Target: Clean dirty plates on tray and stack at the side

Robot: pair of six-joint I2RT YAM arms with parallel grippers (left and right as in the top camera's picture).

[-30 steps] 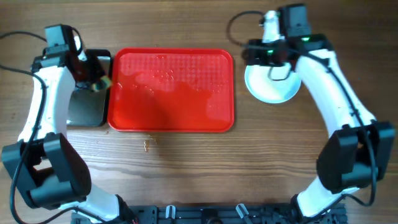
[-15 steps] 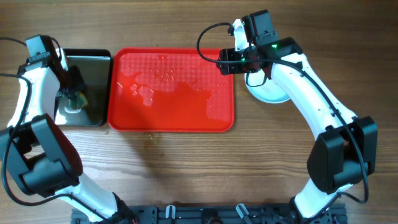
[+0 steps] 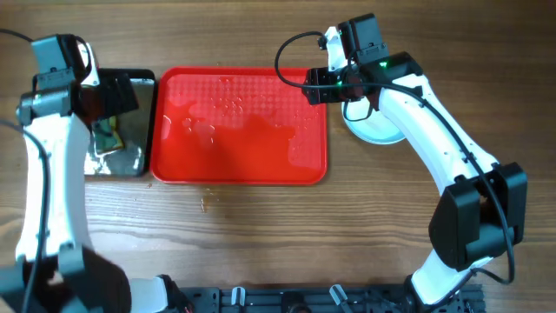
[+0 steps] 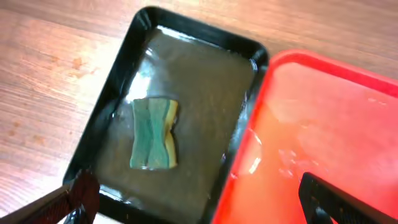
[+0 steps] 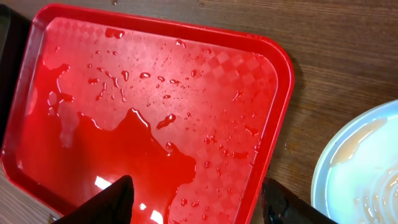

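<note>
Sponge (image 4: 154, 132) on the far left, lying how?
— Flat in the wet black pan (image 4: 205, 93), green and yellow. The left gripper (image 4: 196, 196) hangs above it, fingers spread wide with nothing between them.
— Next along?
— The tray (image 3: 239, 130), red, either touching the pan's right rim or just beside it; I cannot tell which. Only water pools and beads on it.
— And the right gripper (image 5: 198, 190)?
— Over the tray's right end, fingers parted and gripping nothing.
— The plates (image 3: 378, 129)?
— On the table (image 3: 261, 235) just right of the tray, partly under the right arm (image 3: 434, 113). The top one is wet with a pale streak. How many are stacked I cannot tell.
</note>
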